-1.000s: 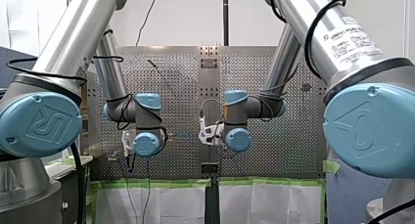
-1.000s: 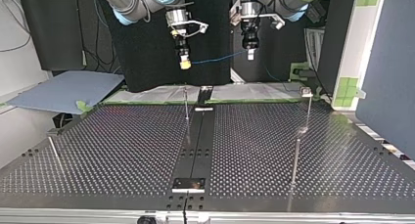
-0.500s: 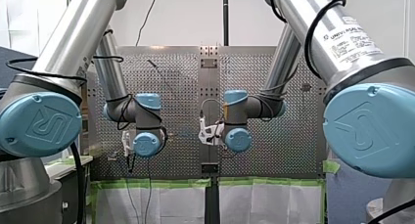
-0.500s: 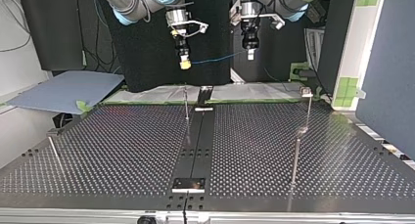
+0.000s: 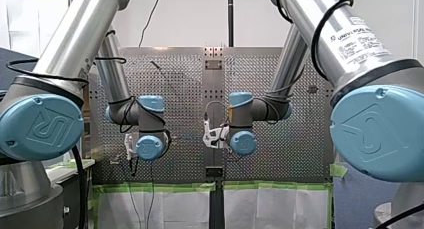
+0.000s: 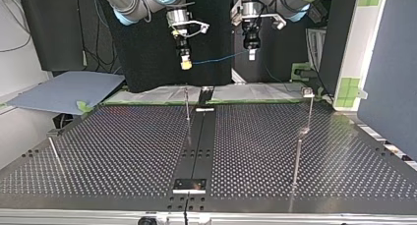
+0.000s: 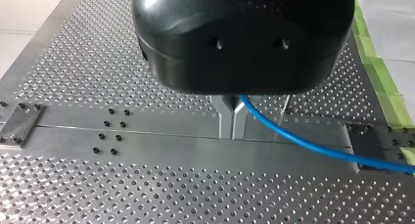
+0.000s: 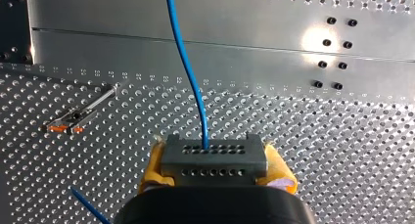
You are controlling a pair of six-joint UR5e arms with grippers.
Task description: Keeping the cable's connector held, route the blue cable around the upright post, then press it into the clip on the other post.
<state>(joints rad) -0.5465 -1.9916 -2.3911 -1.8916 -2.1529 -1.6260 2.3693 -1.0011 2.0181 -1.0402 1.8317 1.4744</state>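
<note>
Above the far edge of the tabletop (image 6: 113, 151), a blue cable (image 6: 216, 59) spans from my right gripper (image 6: 186, 64) to my left gripper (image 6: 251, 53); a thin post (image 6: 187, 104) stands near that edge.

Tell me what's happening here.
A blue cable is held in the air above the perforated table. My right claw, with yellow pads, clamps its dark connector; my left claw pinches the cable further along. It hangs between them, not yet around any post.
</note>
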